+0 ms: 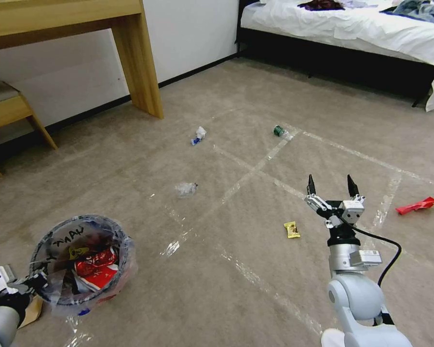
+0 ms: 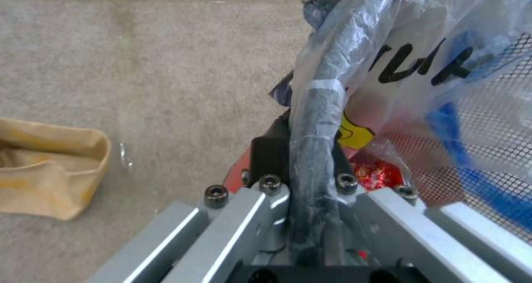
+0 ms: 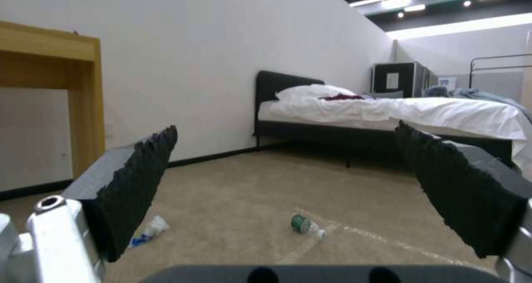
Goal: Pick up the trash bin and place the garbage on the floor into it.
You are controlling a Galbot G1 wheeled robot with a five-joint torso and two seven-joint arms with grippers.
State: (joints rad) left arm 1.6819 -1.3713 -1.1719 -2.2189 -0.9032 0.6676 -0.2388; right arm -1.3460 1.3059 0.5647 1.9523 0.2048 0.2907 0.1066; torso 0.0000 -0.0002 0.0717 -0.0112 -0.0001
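Note:
The trash bin [image 1: 82, 260] hangs low at my left, lined with a clear bag with black writing [image 2: 421, 62], with red wrappers inside. My left gripper [image 1: 26, 284] [image 2: 310, 171] is shut on its dark rim [image 2: 318, 121]. My right gripper [image 1: 332, 185] [image 3: 288, 191] is open above the floor [image 1: 255, 96], with nothing between its fingers. Garbage lies scattered: a yellow wrapper [image 1: 291, 229] just left of the right gripper, a red wrapper [image 1: 416, 205] to its right, clear plastic [image 1: 185, 189], a blue-and-white scrap [image 1: 198, 135] [image 3: 149, 231], and a green-labelled bottle [image 1: 279, 130] [image 3: 306, 226]. A brown paper bag [image 2: 50, 166] lies beside the bin.
A wooden desk leg [image 1: 140, 58] and a low wooden stool [image 1: 5, 111] stand along the left wall. A bed [image 1: 352, 33] [image 3: 388, 112] with white sheets fills the far right. Shiny tape lines [image 1: 255, 166] cross the carpet.

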